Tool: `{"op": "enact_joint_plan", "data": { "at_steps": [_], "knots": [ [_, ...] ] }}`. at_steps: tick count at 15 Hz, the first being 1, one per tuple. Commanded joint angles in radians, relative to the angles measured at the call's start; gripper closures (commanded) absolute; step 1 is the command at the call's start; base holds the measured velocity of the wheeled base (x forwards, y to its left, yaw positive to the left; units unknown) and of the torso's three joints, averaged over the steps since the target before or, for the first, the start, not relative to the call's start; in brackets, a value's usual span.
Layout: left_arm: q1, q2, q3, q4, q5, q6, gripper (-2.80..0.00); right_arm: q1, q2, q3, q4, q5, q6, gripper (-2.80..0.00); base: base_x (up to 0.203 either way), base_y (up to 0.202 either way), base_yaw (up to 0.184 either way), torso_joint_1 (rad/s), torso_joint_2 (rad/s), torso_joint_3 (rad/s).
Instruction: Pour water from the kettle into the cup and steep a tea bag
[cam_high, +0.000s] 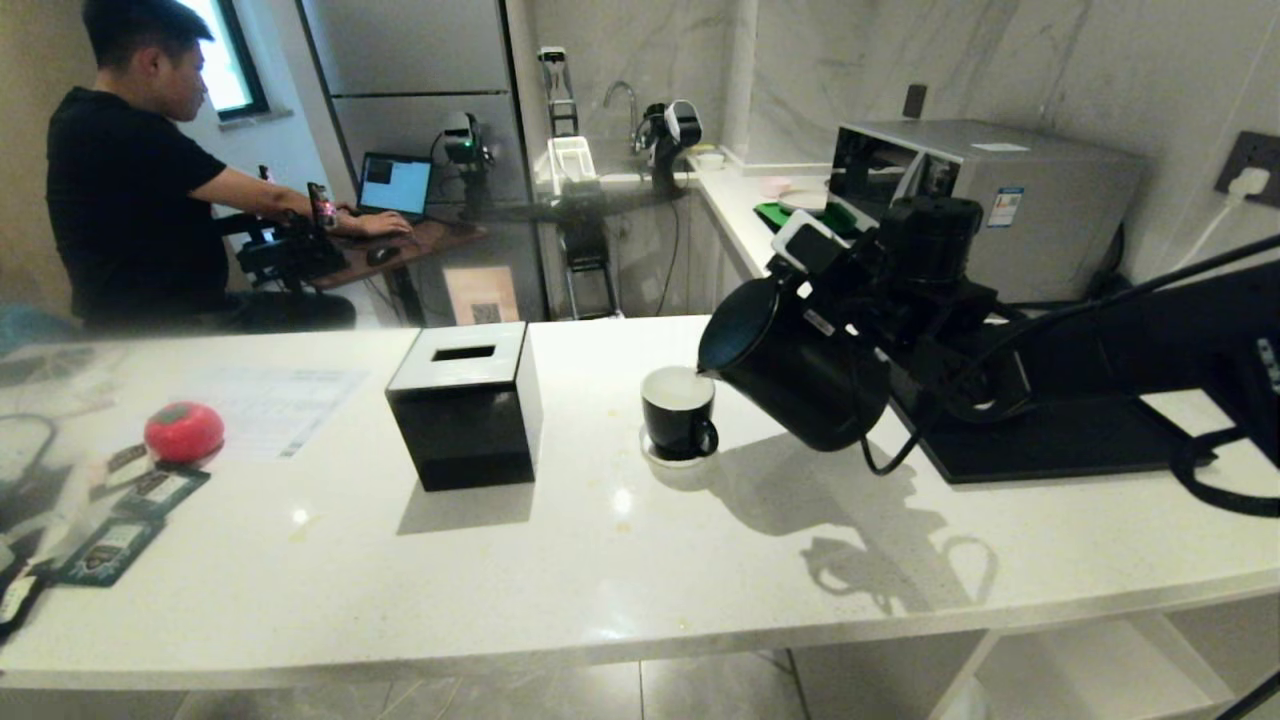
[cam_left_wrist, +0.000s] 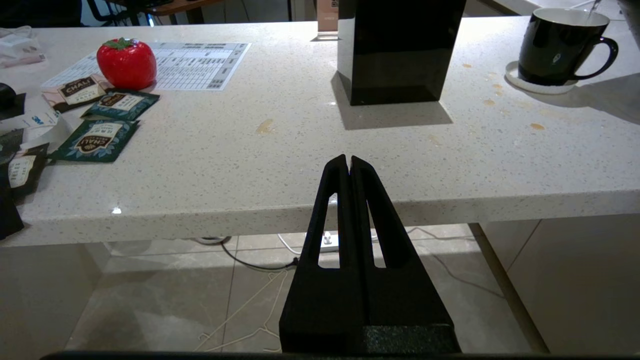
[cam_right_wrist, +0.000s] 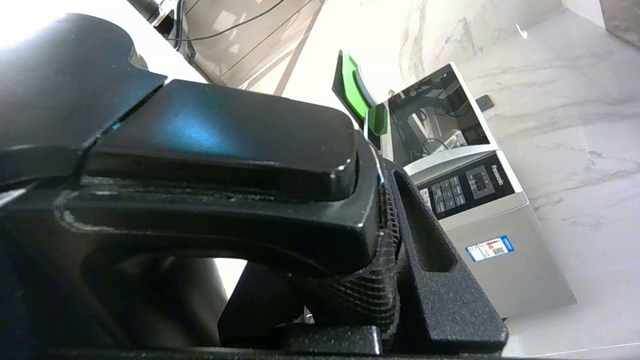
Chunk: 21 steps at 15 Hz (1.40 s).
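Observation:
The tall black kettle (cam_high: 795, 375) is tilted leftward, its spout right over the rim of the black cup (cam_high: 678, 412), which stands on a small white saucer (cam_high: 664, 458) on the counter. My right gripper (cam_high: 885, 300) is shut on the kettle's handle (cam_right_wrist: 225, 165); one ribbed finger (cam_right_wrist: 435, 270) presses against it and the other is hidden behind it. In the left wrist view the cup (cam_left_wrist: 555, 47) has a thin stream of water (cam_left_wrist: 593, 7) falling into it. My left gripper (cam_left_wrist: 349, 161) hangs shut and empty in front of the counter edge. The tea bag sachets are in view at far left.
A black tissue box (cam_high: 465, 405) stands left of the cup. Far left lie a red strawberry-shaped object (cam_high: 184, 432), flat dark sachets (cam_left_wrist: 95, 140) and a printed sheet (cam_high: 270, 400). A black mat (cam_high: 1060, 440) and a grey appliance (cam_high: 1000, 200) are at right. A person (cam_high: 130, 170) sits behind.

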Motion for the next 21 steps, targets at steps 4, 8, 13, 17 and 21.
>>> {"op": "enact_joint_plan", "data": {
  "at_steps": [4,8,13,17,21],
  "knots": [
    [0.0,0.0,0.0,-0.001,0.001,0.0,0.0,0.0,-0.002,0.003,-0.003,-0.002,-0.007,0.0,0.0,0.0,0.0,0.0,0.0,0.0],
    [0.0,0.0,0.0,-0.001,0.001,0.0,0.0,0.0,-0.002,0.003,-0.005,-0.002,-0.007,0.0,0.0,0.0,0.0,0.0,0.0,0.0],
    [0.0,0.0,0.0,-0.001,0.001,0.0,0.0,0.0,0.0,0.003,-0.005,-0.002,-0.007,0.0,0.0,0.0,0.0,0.0,0.0,0.0],
    [0.0,0.001,0.0,-0.001,0.001,-0.001,0.0,0.0,0.0,0.003,-0.007,-0.002,-0.007,0.0,0.0,0.0,0.0,0.0,0.0,0.0],
    [0.0,0.0,0.0,-0.001,0.001,0.0,0.0,0.0,-0.002,0.004,-0.008,-0.002,-0.005,0.0,0.0,0.0,0.0,0.0,0.0,0.0]
  ]
}}
